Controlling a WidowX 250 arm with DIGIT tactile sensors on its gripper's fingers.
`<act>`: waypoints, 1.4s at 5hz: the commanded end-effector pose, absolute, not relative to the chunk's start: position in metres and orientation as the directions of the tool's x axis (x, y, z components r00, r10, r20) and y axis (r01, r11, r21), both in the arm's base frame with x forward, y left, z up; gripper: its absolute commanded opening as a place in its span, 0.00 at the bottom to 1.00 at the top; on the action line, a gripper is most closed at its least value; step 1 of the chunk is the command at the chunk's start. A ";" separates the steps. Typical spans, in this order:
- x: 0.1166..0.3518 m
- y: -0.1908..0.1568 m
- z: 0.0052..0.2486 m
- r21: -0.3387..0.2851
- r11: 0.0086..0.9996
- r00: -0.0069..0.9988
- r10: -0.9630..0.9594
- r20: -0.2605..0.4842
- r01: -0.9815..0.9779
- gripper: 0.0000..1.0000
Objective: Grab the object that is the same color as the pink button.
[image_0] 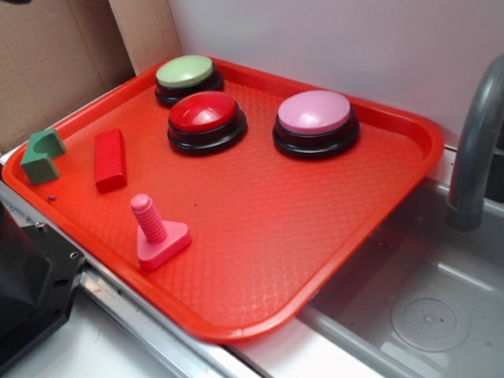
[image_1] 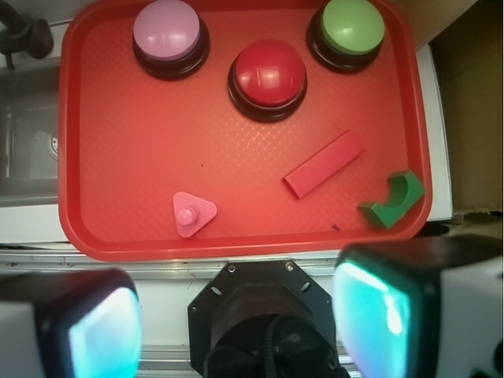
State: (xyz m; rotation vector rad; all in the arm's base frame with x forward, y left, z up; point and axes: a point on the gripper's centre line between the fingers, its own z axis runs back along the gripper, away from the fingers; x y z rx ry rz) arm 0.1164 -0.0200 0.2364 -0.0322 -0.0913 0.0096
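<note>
While the exterior view shows no arm over the red plastic tray (image_0: pixel 409 150), the small pink plastic bolt (image_0: pixel 157 234) stands upright near its front-left edge, ribbed peg rising from a rounded triangular base. At the far edge sits the round light-pink dome button on a black base (image_0: pixel 316 122), with a red-topped dome button (image_0: pixel 205 120) beside it and a green-topped dome button (image_0: pixel 187 79) toward the far-left corner. A red rectangular block (image_0: pixel 110 160) and a green notched block (image_0: pixel 42 155) lie along the left edge.

From the wrist view, looking straight down, the gripper (image_1: pixel 240 315) hangs outside the tray's near edge, its two fingers (image_1: pixel 102 331) spread wide and holding nothing. The bolt (image_1: pixel 193 213) lies just inside that edge, well apart from the pink button (image_1: pixel 167 31).
</note>
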 end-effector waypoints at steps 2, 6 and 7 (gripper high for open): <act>0.104 -0.017 0.187 -0.040 0.997 0.995 -0.062 0.079 0.066 1.00; 0.143 -0.075 0.073 -0.024 0.950 0.947 -0.307 0.090 0.310 1.00; 0.141 -0.076 0.057 -0.018 0.941 0.939 -0.337 0.066 0.339 1.00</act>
